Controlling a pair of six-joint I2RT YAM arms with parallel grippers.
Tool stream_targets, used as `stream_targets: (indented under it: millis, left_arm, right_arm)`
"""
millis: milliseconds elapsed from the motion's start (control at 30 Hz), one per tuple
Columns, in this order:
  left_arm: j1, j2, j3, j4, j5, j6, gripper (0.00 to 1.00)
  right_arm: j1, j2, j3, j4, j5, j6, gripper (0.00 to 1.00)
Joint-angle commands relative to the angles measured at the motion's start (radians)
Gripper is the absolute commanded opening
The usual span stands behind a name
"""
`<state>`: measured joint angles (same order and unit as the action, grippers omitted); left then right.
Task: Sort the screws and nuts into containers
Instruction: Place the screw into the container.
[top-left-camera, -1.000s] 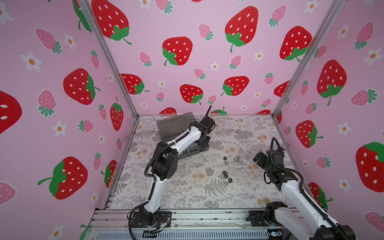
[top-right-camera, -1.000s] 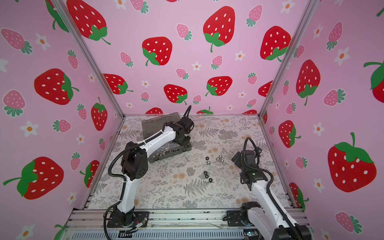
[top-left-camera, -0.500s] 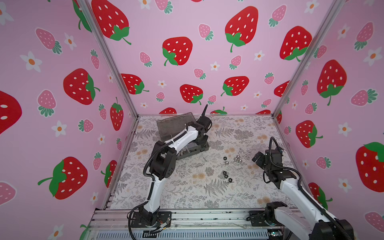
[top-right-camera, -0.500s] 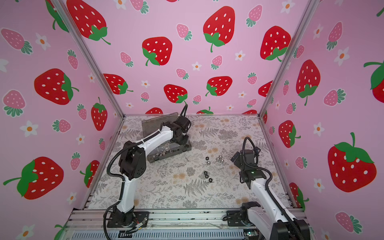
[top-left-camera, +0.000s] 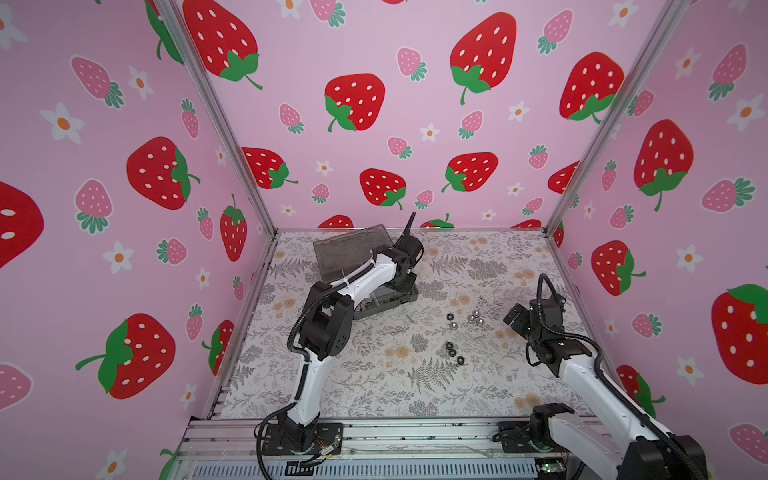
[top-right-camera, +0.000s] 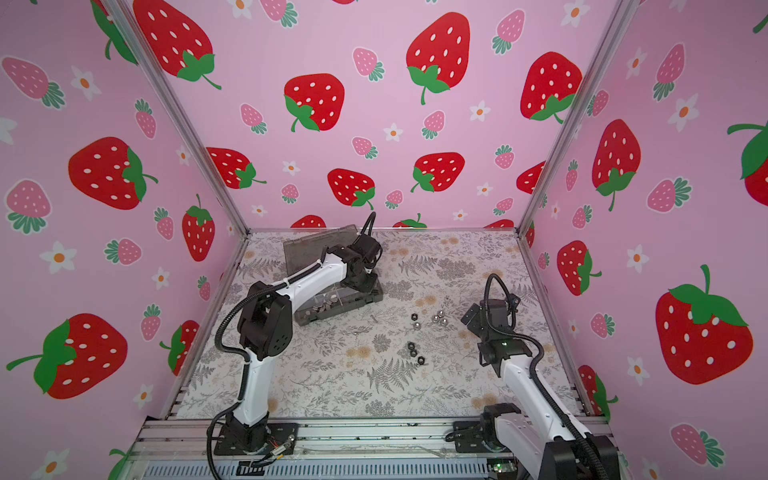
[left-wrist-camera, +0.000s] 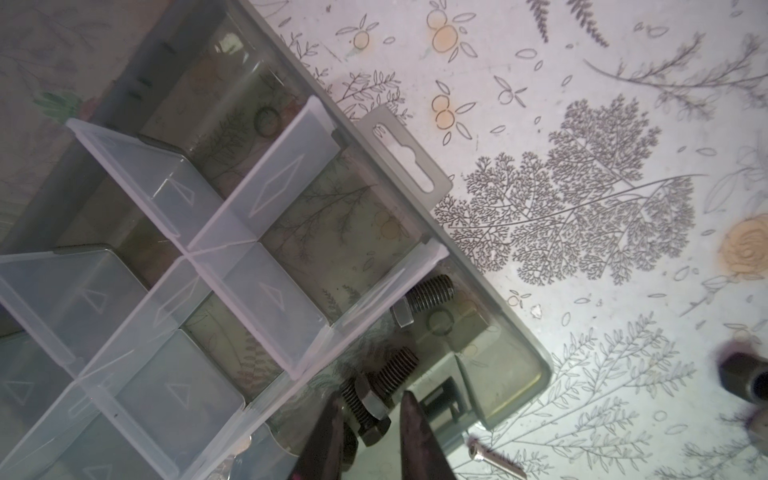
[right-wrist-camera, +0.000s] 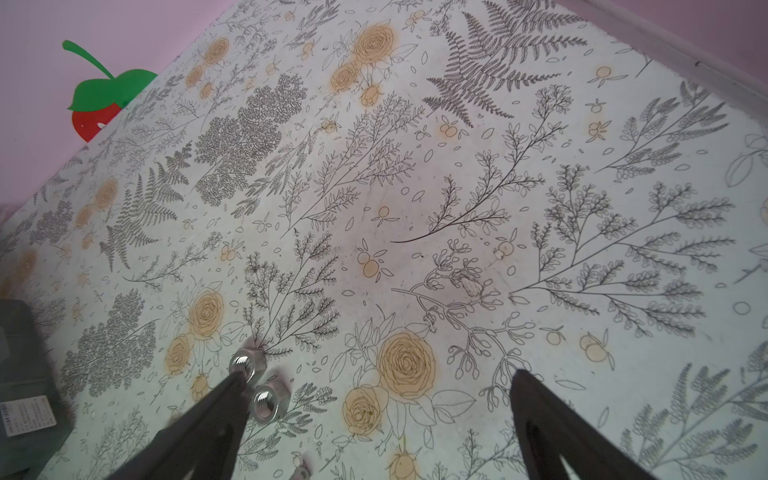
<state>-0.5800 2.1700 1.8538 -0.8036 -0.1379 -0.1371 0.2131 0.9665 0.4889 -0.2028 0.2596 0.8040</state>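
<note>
- Box (top-left-camera: 399, 301) (top-right-camera: 347, 306), in both top views, stands lid-up toward the table's (top-left-camera: 374, 386) far left; loose nuts (top-left-camera: 449, 345) (top-right-camera: 411, 345) lie mid-table, near the right gripper (top-left-camera: 513, 319).
- Left wrist: the left gripper (left-wrist-camera: 370, 399) hangs over the box's end compartment, fingers narrowly parted; a black bolt (left-wrist-camera: 372, 411) lies between them, with slim gaps either side.
- Right wrist: right gripper spread wide, holding nothing; two silver nuts (right-wrist-camera: 270, 401) sit just beside one finger (right-wrist-camera: 224, 399).

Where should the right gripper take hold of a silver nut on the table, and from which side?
Grip the silver nut across two opposite flat sides, coming down from above. It seems to lie flat, hole up, so only its low outer faces offer a hold. Pick the flats that keep a finger clear of the second nut close beside it.
</note>
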Motion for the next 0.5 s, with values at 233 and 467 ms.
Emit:
stream_targets:
  millis: [233, 467]
  left_arm:
    - [-0.027, -0.184, -0.100, 0.007, -0.008, -0.053, 0.38]
    - [-0.033, -0.356, -0.244, 0.077, 0.033, -0.115, 0.66]
  right_arm:
    - [-0.003, 0.014, 0.088, -0.081, 0.020, -0.061, 1.00]
    - [-0.002, 0.007, 0.068, -0.075, 0.001, -0.058, 1.00]
